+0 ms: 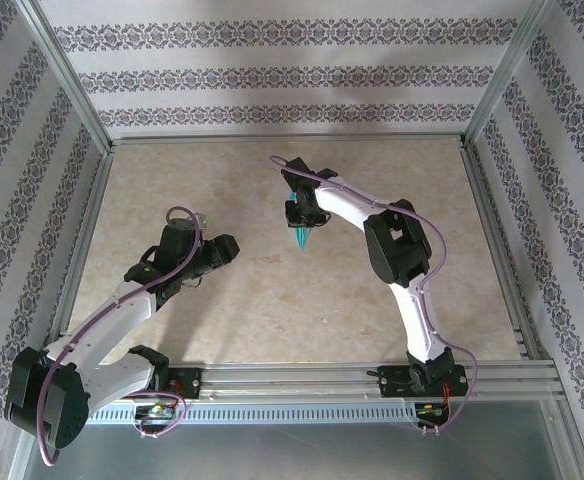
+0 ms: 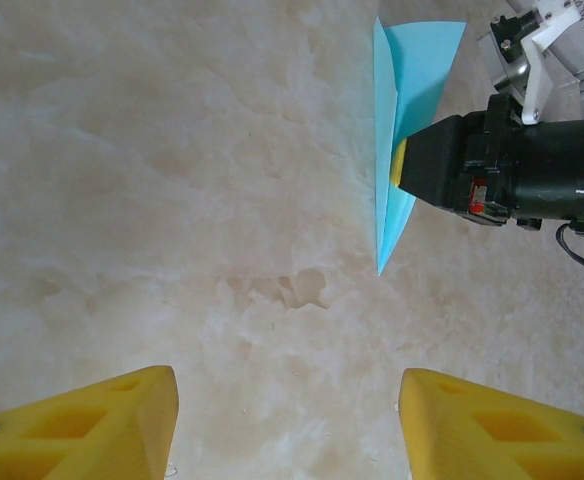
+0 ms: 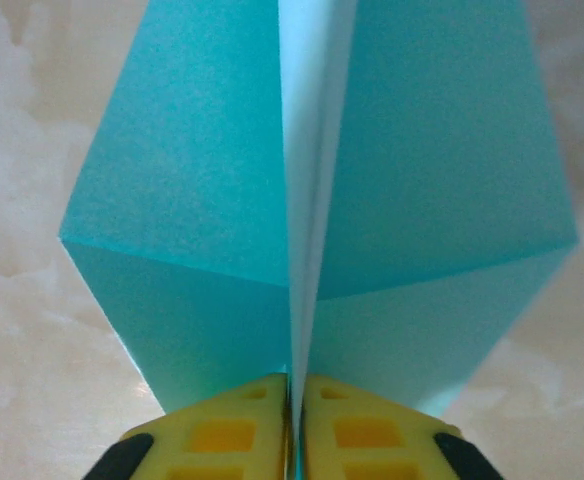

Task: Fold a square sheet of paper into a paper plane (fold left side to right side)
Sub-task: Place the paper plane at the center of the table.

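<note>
The cyan paper plane [image 1: 302, 238] rests on the table's middle, nose pointing toward the near edge. It is the square sheet of paper, folded into a dart. My right gripper [image 1: 300, 212] is shut on its central keel fold. In the right wrist view the yellow fingers [image 3: 222, 435] press together on the fold, and the wings [image 3: 192, 190] spread to both sides. The left wrist view shows the plane [image 2: 417, 60] from the side, with the right gripper's pad [image 2: 399, 163] on it. My left gripper [image 2: 287, 420] is open with nothing between its fingers, over the table, left of the plane [image 1: 222, 248].
The beige marble-patterned tabletop [image 1: 272, 300] is bounded by aluminium rails [image 1: 82, 250] and patterned walls [image 1: 272, 75]. Both arm bases sit on the near rail [image 1: 302, 380].
</note>
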